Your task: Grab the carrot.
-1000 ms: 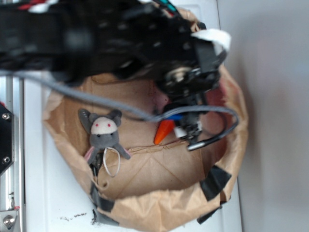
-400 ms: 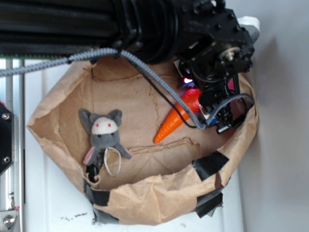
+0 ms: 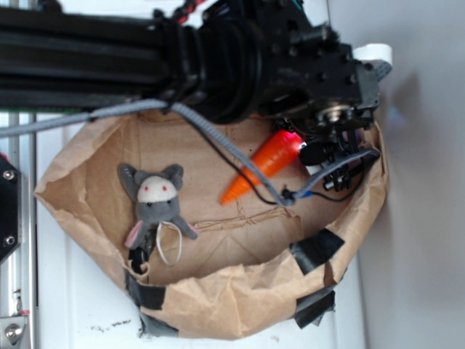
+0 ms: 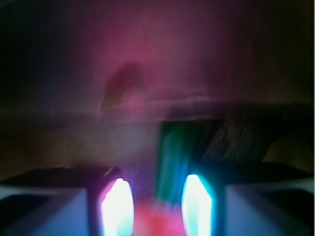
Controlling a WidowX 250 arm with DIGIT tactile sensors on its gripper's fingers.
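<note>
White tabletop (image 3: pixel 80 320); taped brown paper bag (image 3: pixel 218 305) lying on it.

Black throughout: long ribbed arm (image 3: pixel 87 62) made of matte, boxy links, ending in a blocky wrist housing studded with small screw heads. Grey braided cable (image 3: pixel 211 134) running along the arm's underside. Thin black wire looping beside the gripper (image 3: pixel 309 149). White tab above the wrist housing's far end. Red and teal wires atop the arm. Silver round fitting near the gripper. In the wrist view, blurred pale fingers (image 4: pixel 115 206) glowing pink and cyan.
</note>
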